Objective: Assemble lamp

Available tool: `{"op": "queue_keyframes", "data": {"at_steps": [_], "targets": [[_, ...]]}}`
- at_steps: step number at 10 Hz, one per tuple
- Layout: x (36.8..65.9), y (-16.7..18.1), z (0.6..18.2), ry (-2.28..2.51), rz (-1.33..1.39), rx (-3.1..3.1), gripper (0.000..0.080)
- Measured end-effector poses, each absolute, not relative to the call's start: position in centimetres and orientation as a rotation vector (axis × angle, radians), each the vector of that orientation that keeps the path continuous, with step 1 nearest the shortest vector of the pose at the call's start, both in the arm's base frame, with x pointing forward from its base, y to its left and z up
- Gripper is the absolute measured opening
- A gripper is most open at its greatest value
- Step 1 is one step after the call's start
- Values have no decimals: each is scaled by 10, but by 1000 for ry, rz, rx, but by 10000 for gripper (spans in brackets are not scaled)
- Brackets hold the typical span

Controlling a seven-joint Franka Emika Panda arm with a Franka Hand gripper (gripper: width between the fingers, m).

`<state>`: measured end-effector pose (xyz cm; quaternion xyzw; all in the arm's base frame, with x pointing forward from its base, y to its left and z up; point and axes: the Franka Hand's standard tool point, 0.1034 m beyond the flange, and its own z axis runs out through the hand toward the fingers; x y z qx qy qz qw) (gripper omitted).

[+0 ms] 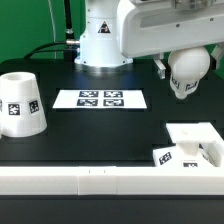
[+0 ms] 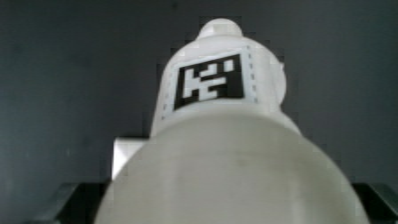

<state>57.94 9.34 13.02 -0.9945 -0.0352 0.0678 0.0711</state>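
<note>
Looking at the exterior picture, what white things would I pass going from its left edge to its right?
White tapered cup-shaped plastic shade → thin flat white marker board printed with square tags → white round plastic ball bulb, held up in the air.

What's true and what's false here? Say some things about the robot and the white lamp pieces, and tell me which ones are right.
1. The gripper holds the round bulb up in the air. True.
2. The shade is sitting on top of the base. False: the shade stands alone at the exterior view's left, and the base is at the exterior view's right, with nothing on it.
3. The bulb is already plugged into the base. False: the bulb is in the gripper, above the base and not touching it.
4. The marker board lies flat with nothing on it. True.
</note>
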Motion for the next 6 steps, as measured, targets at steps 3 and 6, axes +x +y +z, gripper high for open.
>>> {"op": "queue_keyframes", "data": {"at_steps": [3, 6], "targets": [[587, 87, 126, -137, -137, -3020, 577], [608, 88, 141, -251, -420, -3023, 577]]}}
